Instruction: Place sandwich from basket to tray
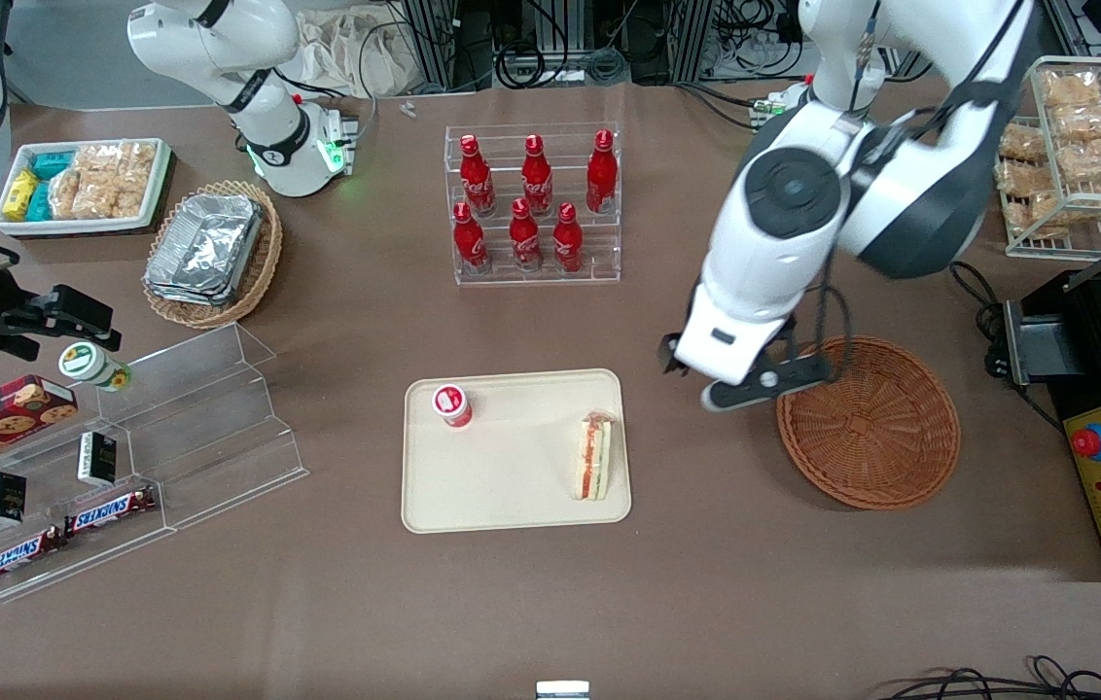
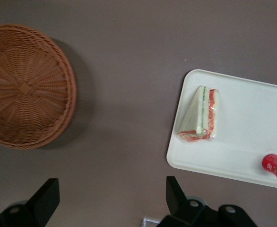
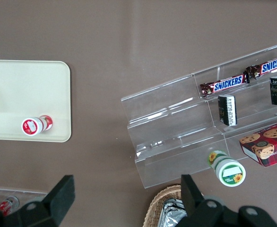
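Note:
The sandwich (image 1: 594, 455) (image 2: 201, 116), a pale wedge with red and green filling, lies on the cream tray (image 1: 512, 486) (image 2: 252, 123) at the end toward the working arm. The reddish-brown wicker basket (image 1: 869, 422) (image 2: 25, 85) stands empty beside the tray. My left gripper (image 1: 740, 381) (image 2: 111, 198) hangs open above the bare table between tray and basket, holding nothing. One black finger (image 2: 175, 194) shows near the tray's corner.
A small red-capped bottle (image 1: 451, 404) (image 2: 275, 168) stands on the tray. A rack of red cola bottles (image 1: 533, 202) is farther from the front camera. A clear stepped shelf with snack bars (image 1: 123, 457) and a tan basket with foil trays (image 1: 212, 251) lie toward the parked arm's end.

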Motion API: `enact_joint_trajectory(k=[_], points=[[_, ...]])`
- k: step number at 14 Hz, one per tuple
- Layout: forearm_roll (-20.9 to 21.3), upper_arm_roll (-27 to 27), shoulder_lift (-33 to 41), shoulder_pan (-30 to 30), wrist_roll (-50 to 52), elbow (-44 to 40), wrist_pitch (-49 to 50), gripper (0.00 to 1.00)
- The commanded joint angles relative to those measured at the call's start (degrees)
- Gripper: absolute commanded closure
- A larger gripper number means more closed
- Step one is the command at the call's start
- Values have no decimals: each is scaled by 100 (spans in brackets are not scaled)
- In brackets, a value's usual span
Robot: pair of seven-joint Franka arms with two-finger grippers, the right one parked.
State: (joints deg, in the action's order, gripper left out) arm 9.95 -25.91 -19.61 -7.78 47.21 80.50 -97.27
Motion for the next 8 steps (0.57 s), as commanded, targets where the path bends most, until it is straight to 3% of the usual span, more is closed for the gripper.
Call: enact_joint_trajectory(k=[1, 8], points=[[-405, -11, 554, 478, -807, 317, 365, 0], [-485, 7, 994, 1156, -1864, 326, 972, 0]])
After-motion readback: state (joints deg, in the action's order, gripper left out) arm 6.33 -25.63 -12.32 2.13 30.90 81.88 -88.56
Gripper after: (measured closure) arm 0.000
